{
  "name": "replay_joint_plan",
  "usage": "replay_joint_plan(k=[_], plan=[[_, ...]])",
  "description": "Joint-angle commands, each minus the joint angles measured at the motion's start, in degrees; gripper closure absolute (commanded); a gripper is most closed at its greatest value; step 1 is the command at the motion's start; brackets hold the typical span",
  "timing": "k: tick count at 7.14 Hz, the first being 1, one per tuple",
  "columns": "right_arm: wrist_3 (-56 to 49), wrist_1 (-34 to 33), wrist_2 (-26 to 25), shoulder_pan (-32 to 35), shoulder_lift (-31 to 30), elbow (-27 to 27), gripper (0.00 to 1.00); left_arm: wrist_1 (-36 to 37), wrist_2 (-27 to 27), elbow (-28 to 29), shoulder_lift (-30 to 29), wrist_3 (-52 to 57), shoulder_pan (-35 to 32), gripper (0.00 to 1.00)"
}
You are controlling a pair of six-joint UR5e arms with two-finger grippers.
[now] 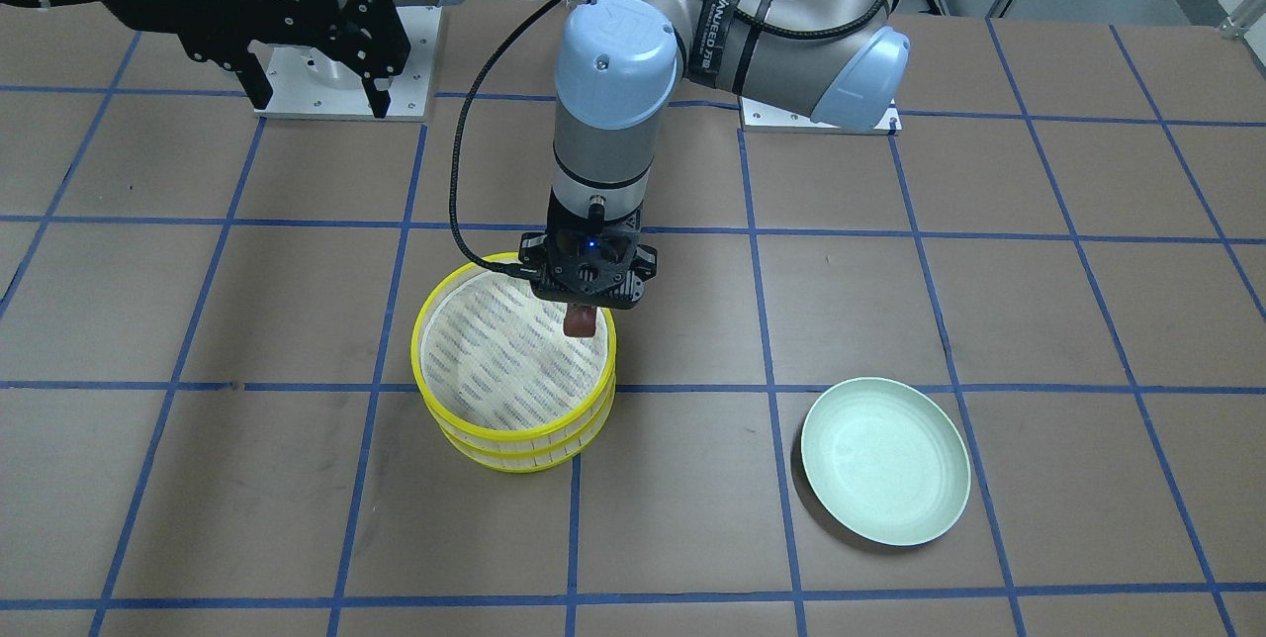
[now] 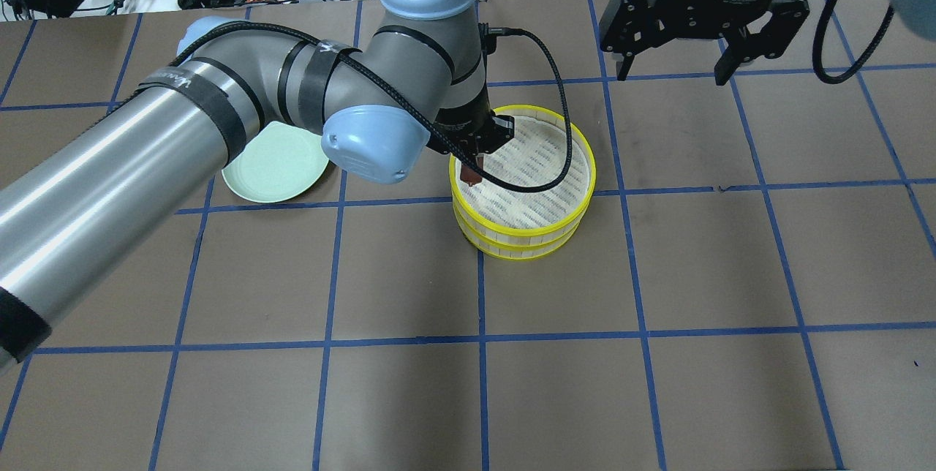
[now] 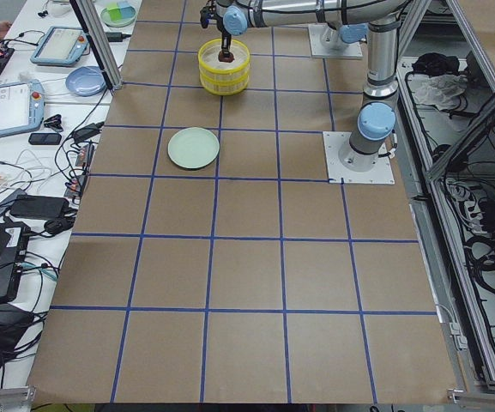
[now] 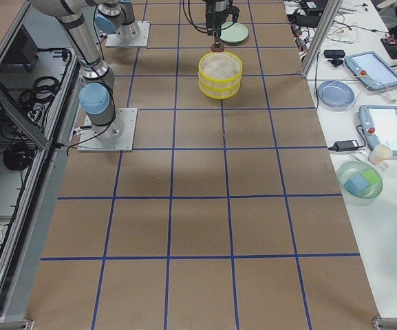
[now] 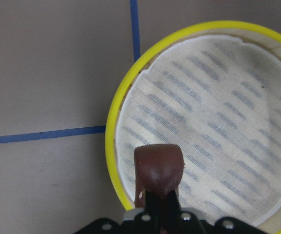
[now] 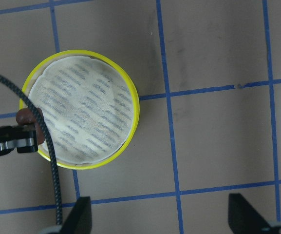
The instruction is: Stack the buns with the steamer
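Observation:
A yellow steamer [image 1: 514, 447] of two stacked tiers with a striped cloth liner stands mid-table; it also shows in the overhead view [image 2: 523, 234]. My left gripper [image 1: 581, 324] is shut on the dark reddish-brown bun [image 5: 158, 168] and holds it just above the liner, inside the steamer's rim on the side towards the plate. The bun also shows in the overhead view [image 2: 469, 175]. The cream-white bun is out of view. My right gripper [image 2: 673, 73] is open and empty, raised above the table away from the steamer.
A pale green plate [image 1: 885, 459] lies bare on the table beside the steamer, on my left arm's side; it is partly behind that arm in the overhead view [image 2: 274, 164]. My left arm's black cable [image 2: 556, 127] loops over the steamer.

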Motion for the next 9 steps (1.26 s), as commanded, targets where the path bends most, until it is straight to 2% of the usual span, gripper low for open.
replay_joint_plan(k=[1,2,3,4,7,9], plan=[[-4.4,0.4,1.6,-7.3,-0.4,-0.1,0.00,3.7,-2.0,0.0,-1.3,-0.5,-1.1,0.85],[-4.4,-0.7,1.2,-7.3,-0.1,-0.1,0.00,3.7,-2.0,0.0,-1.7,-0.5,-1.1,0.69],[-4.3,-5.4,1.5,-7.3,0.2,0.0,0.01,3.7,-2.0,0.0,-1.9,-1.5,-1.1,0.29],[-4.1,-12.9,2.0,-7.3,1.7,0.1,0.01,3.7,-2.2,-0.1,-2.1,-1.4,-1.0,0.00],[-4.2,-12.4,2.0,-7.2,1.3,0.5,0.00,1.5,-1.2,0.0,0.0,1.0,0.1,0.00],[-4.1,-9.8,4.4,-7.2,1.3,0.2,0.00,-0.9,-1.0,0.1,1.1,1.6,1.2,0.00]])
